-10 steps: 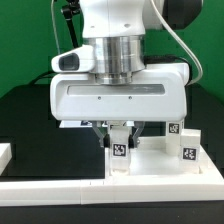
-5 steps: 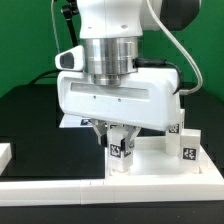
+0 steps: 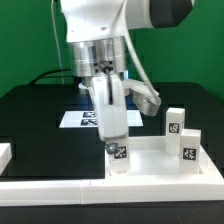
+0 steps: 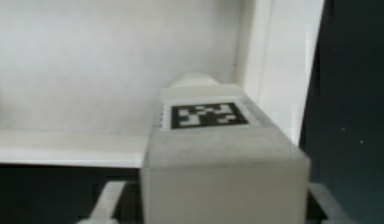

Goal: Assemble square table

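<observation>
The square table's white slab (image 3: 150,163) with its raised rim lies at the front of the exterior view's right half. A white tagged leg (image 3: 117,153) stands upright at its near left corner. My gripper (image 3: 114,140) comes down from above and is shut on this leg's upper part. In the wrist view the leg (image 4: 210,120) fills the middle, a finger (image 4: 116,203) pressed on each flank, with the slab's floor (image 4: 82,80) and rim (image 4: 271,60) behind. Two more legs (image 3: 175,122) (image 3: 187,144) stand upright at the slab's right side.
The marker board (image 3: 78,119) lies on the black table behind the arm. A long white border rail (image 3: 60,186) runs along the front edge. A small white piece (image 3: 5,153) sits at the exterior view's far left. A green wall stands behind.
The hand has turned about its vertical axis, from broadside to the camera to narrow side on. The leg stays in the same spot on the slab.
</observation>
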`<state>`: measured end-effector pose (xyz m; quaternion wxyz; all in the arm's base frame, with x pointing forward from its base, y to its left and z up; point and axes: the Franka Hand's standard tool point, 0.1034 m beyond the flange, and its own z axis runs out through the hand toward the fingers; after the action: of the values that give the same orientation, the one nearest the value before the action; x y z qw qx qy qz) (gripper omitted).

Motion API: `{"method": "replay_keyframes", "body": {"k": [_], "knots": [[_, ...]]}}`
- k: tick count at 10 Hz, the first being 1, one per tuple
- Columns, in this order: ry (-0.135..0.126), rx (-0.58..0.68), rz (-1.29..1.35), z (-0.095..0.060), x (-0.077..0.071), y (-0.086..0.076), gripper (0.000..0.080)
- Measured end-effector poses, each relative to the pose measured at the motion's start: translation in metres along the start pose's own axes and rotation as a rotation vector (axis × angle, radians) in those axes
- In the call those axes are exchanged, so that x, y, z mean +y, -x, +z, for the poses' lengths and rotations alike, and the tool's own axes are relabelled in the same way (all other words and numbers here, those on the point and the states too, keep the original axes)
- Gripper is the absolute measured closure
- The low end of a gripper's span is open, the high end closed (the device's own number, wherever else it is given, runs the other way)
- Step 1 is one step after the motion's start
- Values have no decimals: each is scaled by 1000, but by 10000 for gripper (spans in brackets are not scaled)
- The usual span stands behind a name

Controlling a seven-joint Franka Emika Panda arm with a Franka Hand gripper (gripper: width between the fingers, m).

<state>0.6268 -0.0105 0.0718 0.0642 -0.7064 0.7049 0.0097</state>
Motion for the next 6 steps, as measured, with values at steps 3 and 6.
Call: {"method": "replay_keyframes", "body": {"k": [3,6], "knots": [[6,14,-110,0,-1,2,406],[-22,62,-572,3,-2,15,158]]}}
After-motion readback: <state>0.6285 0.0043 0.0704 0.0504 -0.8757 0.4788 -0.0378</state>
